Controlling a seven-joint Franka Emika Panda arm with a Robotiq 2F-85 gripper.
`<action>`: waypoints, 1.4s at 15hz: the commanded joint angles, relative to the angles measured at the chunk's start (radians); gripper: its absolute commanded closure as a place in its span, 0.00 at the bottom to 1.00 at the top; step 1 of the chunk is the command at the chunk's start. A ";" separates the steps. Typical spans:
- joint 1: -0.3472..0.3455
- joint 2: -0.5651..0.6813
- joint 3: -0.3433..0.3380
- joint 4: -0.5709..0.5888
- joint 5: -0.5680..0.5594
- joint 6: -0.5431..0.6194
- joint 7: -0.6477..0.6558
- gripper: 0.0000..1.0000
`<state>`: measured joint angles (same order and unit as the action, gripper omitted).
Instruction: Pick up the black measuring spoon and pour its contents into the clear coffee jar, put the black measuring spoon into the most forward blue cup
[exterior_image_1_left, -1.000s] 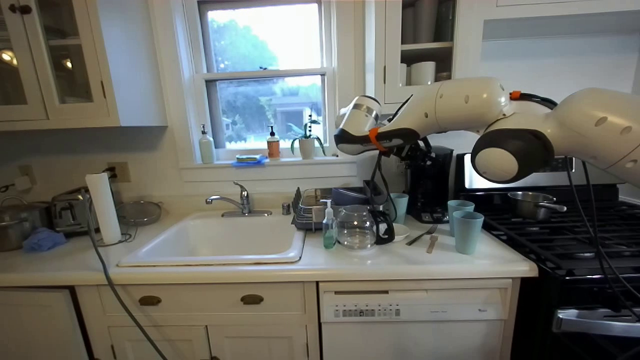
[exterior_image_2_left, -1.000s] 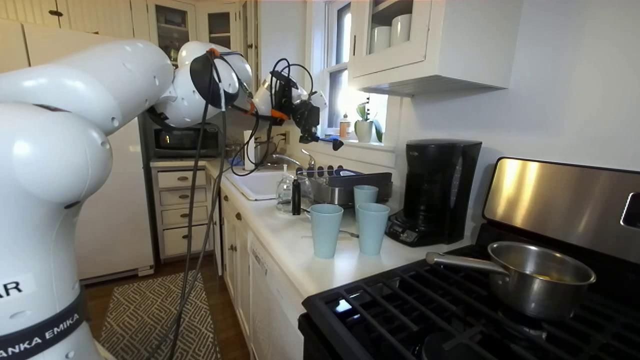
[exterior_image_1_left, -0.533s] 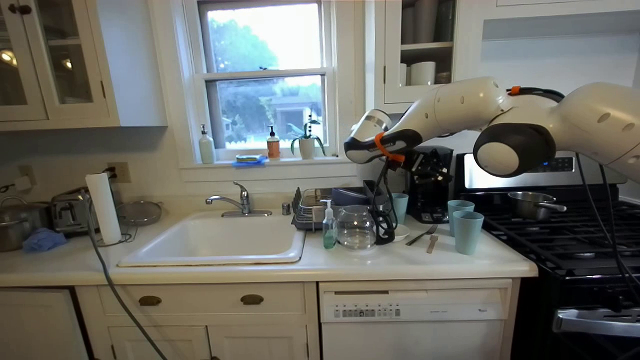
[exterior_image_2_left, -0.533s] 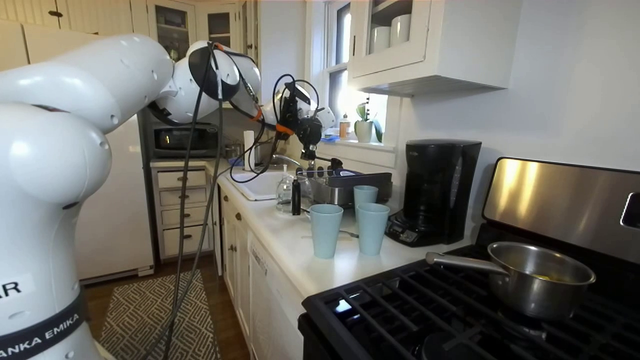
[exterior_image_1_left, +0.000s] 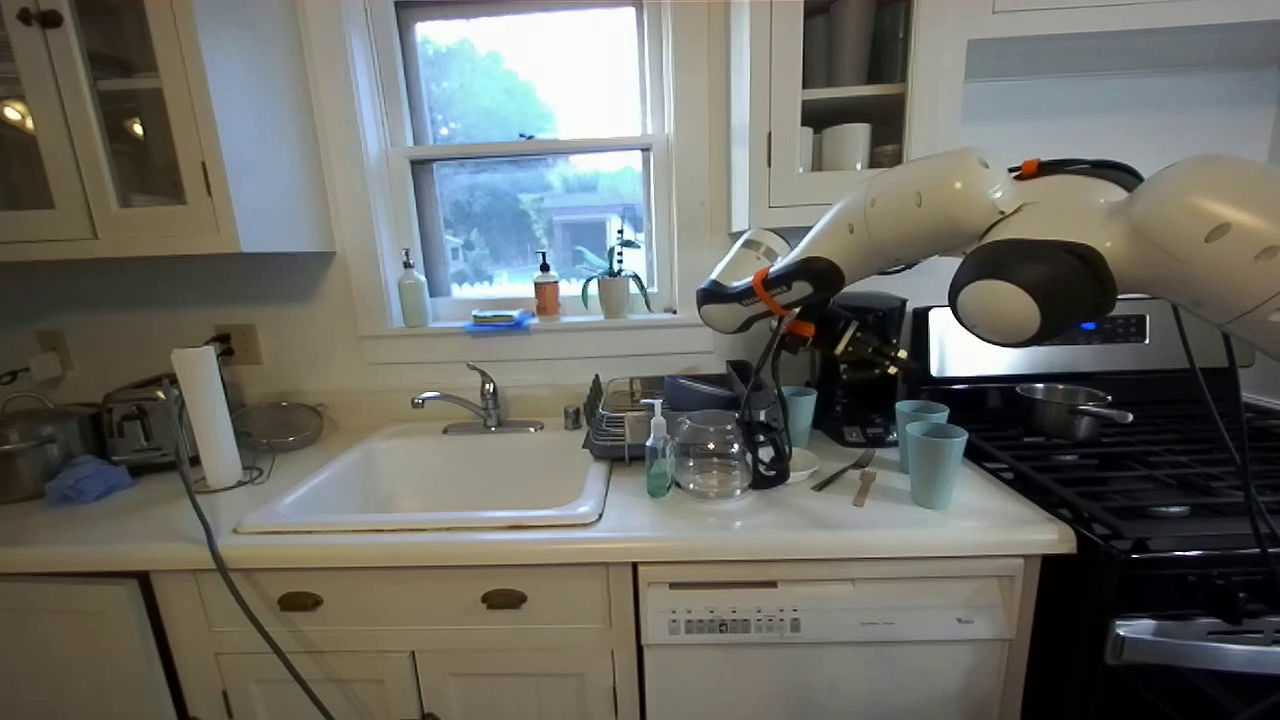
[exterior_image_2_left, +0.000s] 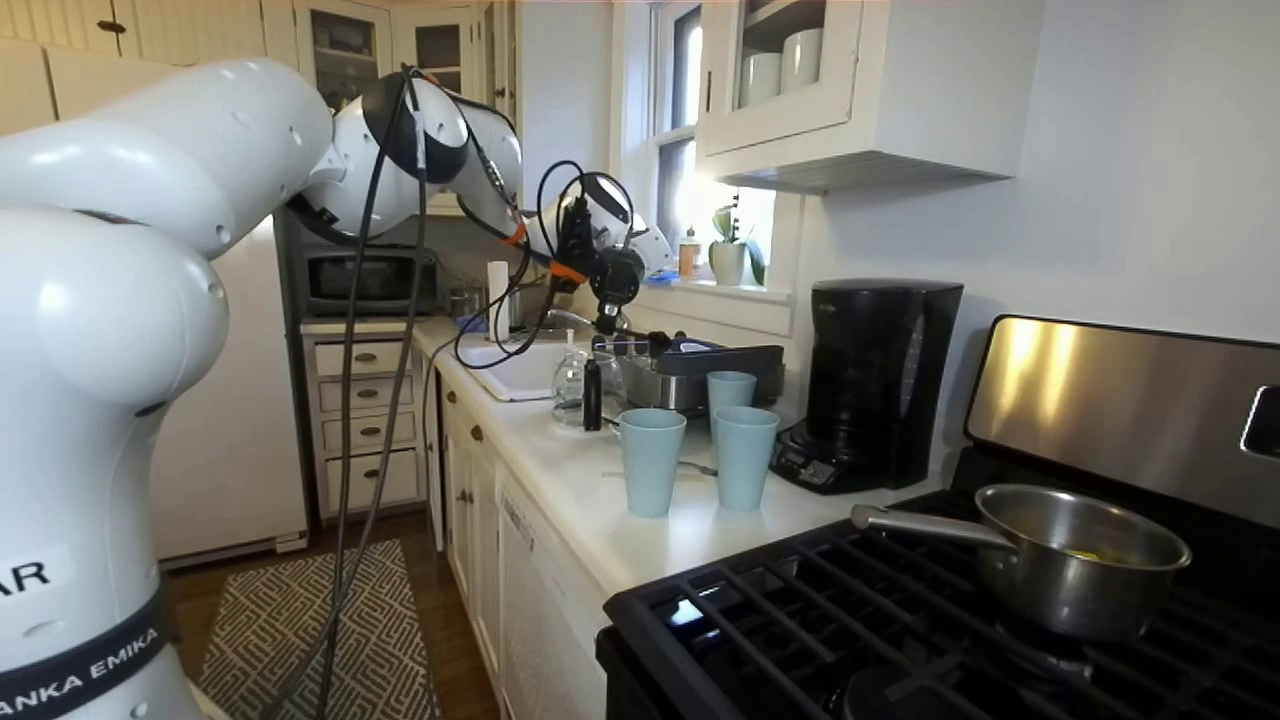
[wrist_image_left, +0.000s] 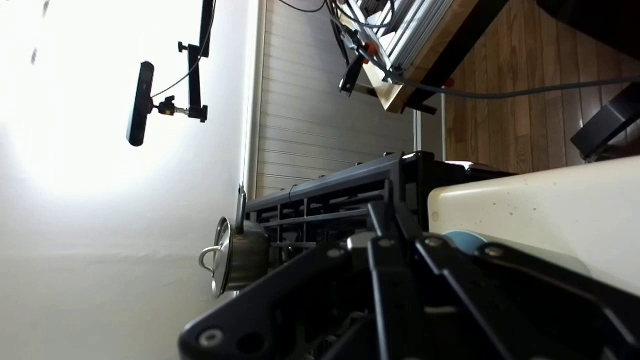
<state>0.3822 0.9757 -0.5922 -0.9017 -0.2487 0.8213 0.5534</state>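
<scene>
The gripper (wrist_image_left: 391, 216) was pinched together on the black measuring spoon (exterior_image_2_left: 659, 341) and held it in the air, well above the counter (exterior_image_1_left: 800, 533). In an exterior view the spoon's handle stuck out from the gripper, with the bowl at the far end showing against the dish rack (exterior_image_2_left: 665, 385). The bowl looked small and dark there, and I could not tell what lay in it.

The clear coffee jar (exterior_image_1_left: 710, 460) stood upright on the counter, its black handle on the side away from the sink (exterior_image_1_left: 430, 519). A soap bottle (exterior_image_1_left: 657, 462) stood just beside it, toward the sink. The most forward blue cup (exterior_image_1_left: 936, 468) stood upright nearer the stove (exterior_image_2_left: 655, 640), with a second blue cup (exterior_image_2_left: 747, 462) just behind it and a third blue cup (exterior_image_1_left: 800, 415) farther back.

The white robot arm (exterior_image_1_left: 920, 205) reached in over the counter from the stove side. The gripper showed against the black coffee machine (exterior_image_2_left: 885, 385), to the right of the jar and higher than the cups. A metal pot (exterior_image_2_left: 1080, 575) sat on the stove, its handle pointing toward the stove's front. In the wrist view a blue cup was partly hidden behind the gripper.
</scene>
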 joint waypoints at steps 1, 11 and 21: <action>0.022 -0.025 -0.028 -0.052 0.056 0.000 0.005 0.99; -0.042 -0.006 -0.033 -0.076 0.161 0.000 -0.009 0.99; -0.221 -0.038 0.204 -0.085 0.184 0.000 0.033 0.99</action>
<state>0.2473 0.9697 -0.5034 -0.9945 -0.0637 0.8215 0.5590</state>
